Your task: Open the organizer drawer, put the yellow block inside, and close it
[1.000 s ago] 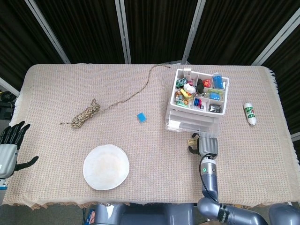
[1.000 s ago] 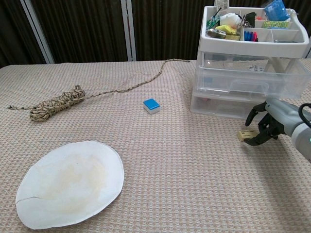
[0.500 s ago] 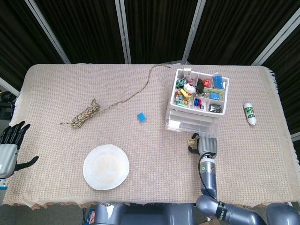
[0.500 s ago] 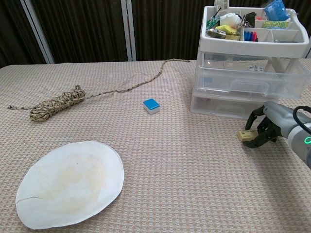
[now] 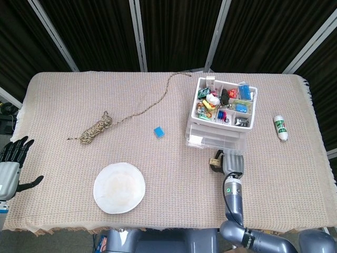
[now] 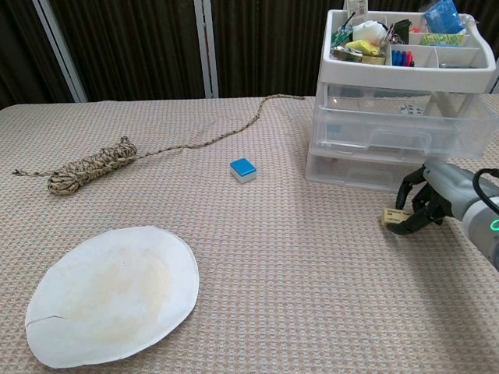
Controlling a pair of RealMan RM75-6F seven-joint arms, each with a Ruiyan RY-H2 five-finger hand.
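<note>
Your right hand [image 6: 431, 204] grips the yellow block [image 6: 394, 217] between dark fingertips, just above the cloth [image 5: 63, 158] in front of the organizer [image 5: 221, 118], at about 5 o'clock on the table. One drawer [image 6: 405, 128] of the organizer juts out past the others, directly above the hand. Your left hand [image 5: 11, 164] hangs off the table's edge at 8 o'clock, fingers spread, empty. Toward the middle lie a blue block [image 5: 158, 132] and a plate [image 5: 119, 187]; a rope [image 5: 97, 127] sits at 10 o'clock, a tube [image 5: 280, 127] at 3 o'clock.
</note>
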